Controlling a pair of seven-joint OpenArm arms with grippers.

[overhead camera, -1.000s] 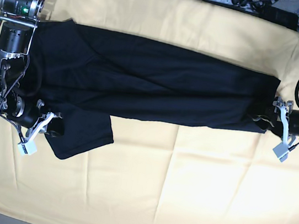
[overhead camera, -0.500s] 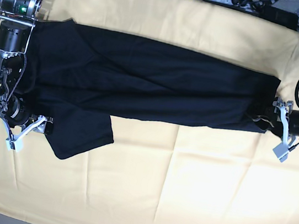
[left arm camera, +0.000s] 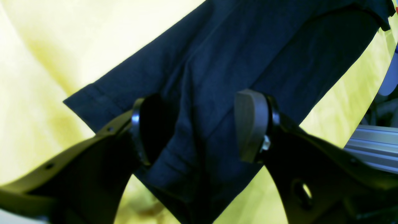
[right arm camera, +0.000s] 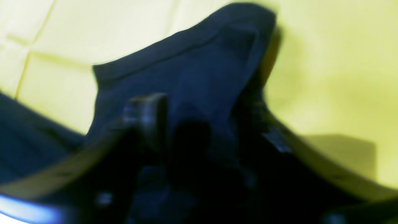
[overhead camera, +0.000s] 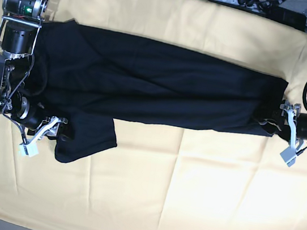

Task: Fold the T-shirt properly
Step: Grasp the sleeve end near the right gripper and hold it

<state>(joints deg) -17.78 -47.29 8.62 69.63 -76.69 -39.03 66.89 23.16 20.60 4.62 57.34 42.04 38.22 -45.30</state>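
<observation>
T-shirt (overhead camera: 146, 88) lies half-folded; left gripper (left arm camera: 199, 130) straddles its hem, spread wide, right gripper (right arm camera: 199, 124) too blurred to judge. Next: pinch and fold.

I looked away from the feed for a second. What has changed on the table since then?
The right gripper, which had swung out off the sleeve, is back against the sleeve's edge; the sleeve's outline shifted slightly. Its grasp is unclear in the blur. The left gripper, open around the T-shirt hem, and the shirt's body stayed put.
</observation>
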